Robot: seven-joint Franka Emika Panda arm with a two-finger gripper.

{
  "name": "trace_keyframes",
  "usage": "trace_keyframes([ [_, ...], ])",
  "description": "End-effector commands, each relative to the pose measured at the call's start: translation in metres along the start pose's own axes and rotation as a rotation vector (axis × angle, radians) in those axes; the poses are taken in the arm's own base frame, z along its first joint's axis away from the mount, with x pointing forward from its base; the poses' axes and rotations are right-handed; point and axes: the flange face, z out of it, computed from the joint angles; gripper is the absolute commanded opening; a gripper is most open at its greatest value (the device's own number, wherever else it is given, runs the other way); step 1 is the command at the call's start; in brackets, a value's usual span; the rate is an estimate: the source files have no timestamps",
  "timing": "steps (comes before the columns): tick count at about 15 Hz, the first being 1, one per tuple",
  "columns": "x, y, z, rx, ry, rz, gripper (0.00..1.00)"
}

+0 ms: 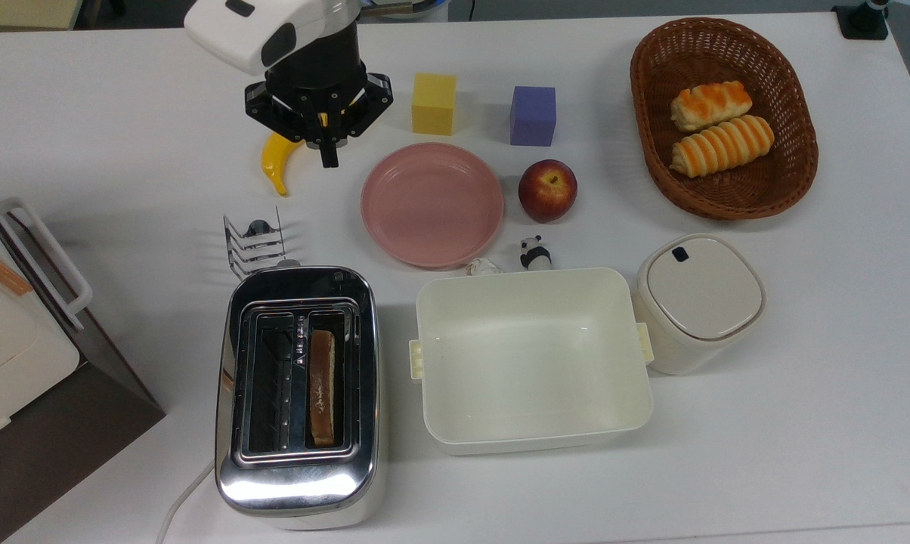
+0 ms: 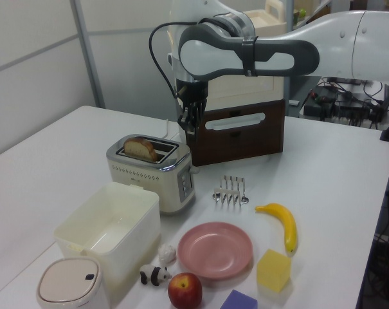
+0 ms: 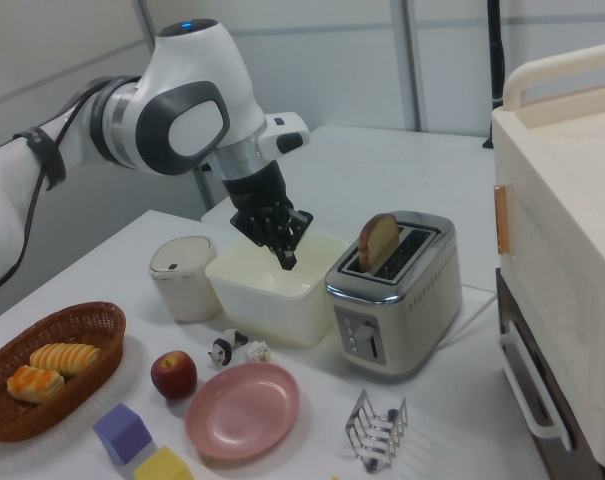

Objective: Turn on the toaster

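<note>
The chrome two-slot toaster (image 1: 300, 483) stands at the near edge in the top view, with a slice of toast (image 1: 321, 387) in its right slot. The toast (image 2: 141, 149) sticks up out of the toaster (image 2: 152, 174) in the left view. The toaster's (image 3: 397, 290) control panel faces the right view's camera. My gripper (image 1: 328, 160) hangs shut and empty, pointing down, well beyond the toaster in the top view, partly over the banana (image 1: 276, 165). In the right view my gripper (image 3: 286, 262) hovers to the left of the toaster, over the cream tub (image 3: 272, 300).
A wire rack (image 1: 255, 242) stands just beyond the toaster. The cream tub (image 1: 530, 442) sits to the top view's right, then a lidded bin (image 1: 697, 302). A pink plate (image 1: 431, 204), apple (image 1: 547, 189), two cubes and a bread basket (image 1: 644, 151) lie farther back. A brown cabinet (image 1: 47, 423) is at the left.
</note>
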Motion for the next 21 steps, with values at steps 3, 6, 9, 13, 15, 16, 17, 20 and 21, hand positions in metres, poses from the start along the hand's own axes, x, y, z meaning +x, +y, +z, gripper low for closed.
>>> trace_keyframes([
  [3,-0.017,-0.019,-0.006,0.021,-0.085,-0.007,0.00],
  [6,-0.026,-0.030,-0.025,0.020,-0.081,-0.016,0.00],
  [9,-0.036,-0.030,-0.039,0.022,-0.092,-0.013,0.00],
  [13,-0.050,-0.033,-0.048,0.020,-0.109,0.048,0.00],
  [15,-0.057,-0.036,-0.056,0.019,-0.105,0.070,0.00],
  [16,-0.063,-0.037,-0.061,0.019,-0.109,0.078,0.00],
  [17,-0.067,-0.039,-0.064,0.022,-0.117,0.082,0.00],
  [20,-0.083,-0.047,-0.080,0.025,-0.133,0.072,0.00],
  [21,-0.087,-0.048,-0.083,0.025,-0.137,0.071,0.00],
])
